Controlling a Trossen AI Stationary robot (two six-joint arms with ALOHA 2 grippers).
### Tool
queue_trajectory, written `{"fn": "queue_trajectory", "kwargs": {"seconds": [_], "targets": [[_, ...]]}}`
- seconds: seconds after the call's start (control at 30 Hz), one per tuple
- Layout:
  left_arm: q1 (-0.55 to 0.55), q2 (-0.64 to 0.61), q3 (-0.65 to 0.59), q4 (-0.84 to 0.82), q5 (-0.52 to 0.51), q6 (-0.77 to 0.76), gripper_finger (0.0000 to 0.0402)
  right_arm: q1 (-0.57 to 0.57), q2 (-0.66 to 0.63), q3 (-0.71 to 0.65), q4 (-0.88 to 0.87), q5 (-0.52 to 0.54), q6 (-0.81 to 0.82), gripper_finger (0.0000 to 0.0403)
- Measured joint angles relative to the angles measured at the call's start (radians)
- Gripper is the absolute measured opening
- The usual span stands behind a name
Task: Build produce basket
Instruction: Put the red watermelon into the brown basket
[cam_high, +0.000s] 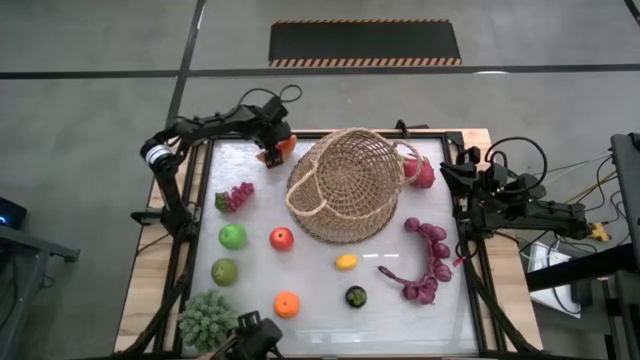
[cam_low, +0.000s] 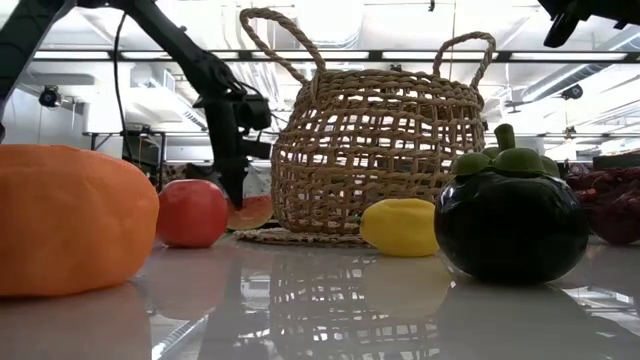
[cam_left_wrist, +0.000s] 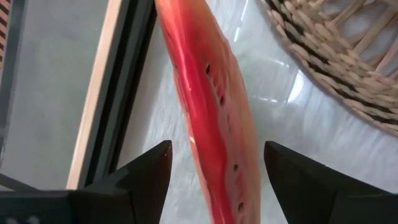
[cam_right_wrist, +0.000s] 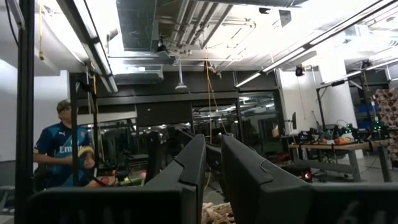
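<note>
The tan wicker basket (cam_high: 345, 185) stands upright on its base in the middle of the table (cam_low: 375, 140). A red watermelon slice (cam_high: 285, 147) lies on the table at the basket's far left side (cam_low: 252, 212). My left gripper (cam_high: 272, 152) points down over it, open, with one finger on each side of the slice (cam_left_wrist: 217, 124) and a gap showing at both. My right gripper (cam_right_wrist: 213, 180) is raised at the table's right edge (cam_high: 470, 185), shut, facing the room. Grapes (cam_high: 237, 195), green apple (cam_high: 232, 236), red apple (cam_high: 282, 238), pear (cam_high: 224, 271), orange (cam_high: 287, 304) and lemon (cam_high: 346, 262) lie loose on the table.
A dark round fruit (cam_high: 356, 296) sits near the lemon. Purple bunches (cam_high: 428, 262) lie right of the basket, and a red-pink fruit (cam_high: 420, 172) rests against its far right side. A spiky green thing (cam_high: 205, 320) is at the near left corner. A person (cam_right_wrist: 62, 152) stands beyond the table.
</note>
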Motion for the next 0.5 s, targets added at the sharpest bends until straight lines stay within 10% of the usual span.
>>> {"fn": "queue_trajectory", "kwargs": {"seconds": [0.5], "targets": [[-0.002,0.013,0.0,-0.006,0.001,-0.006,0.0049,0.0,0.0,0.0,0.0,0.0,0.0,0.0043]]}}
